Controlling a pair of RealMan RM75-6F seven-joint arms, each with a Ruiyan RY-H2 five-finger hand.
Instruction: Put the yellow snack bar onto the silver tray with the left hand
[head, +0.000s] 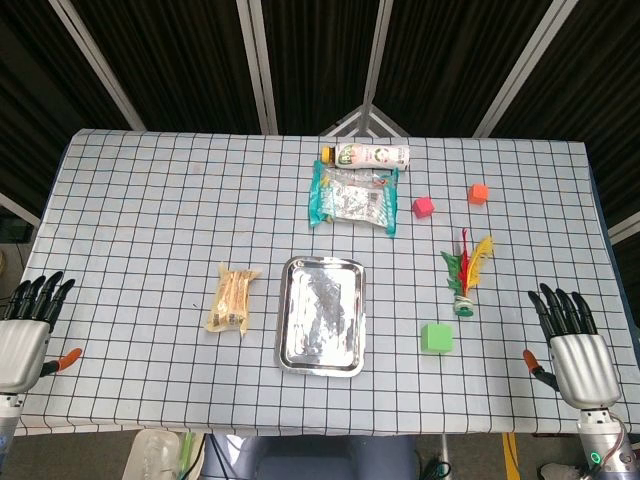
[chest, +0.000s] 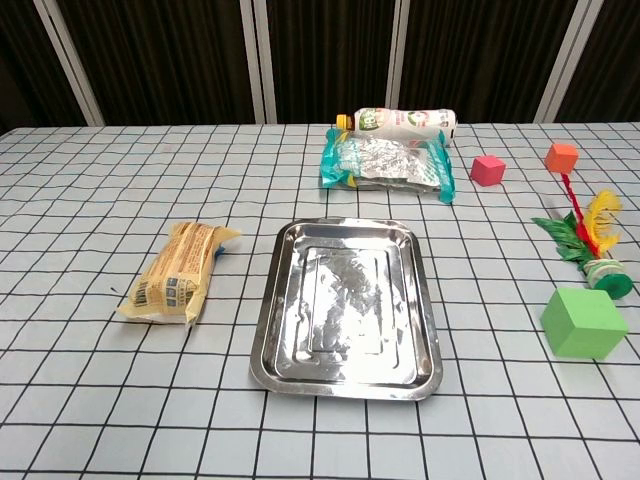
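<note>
My left hand (head: 25, 335) and right hand (head: 572, 345) lay empty with fingers straight at the table's near corners, while the yellow snack bar (head: 231, 298) rested just left of the silver tray (head: 352, 267).

Checked table (head: 150, 200) – snack bar (head: 231, 298), tray (head: 322, 315)
</note>
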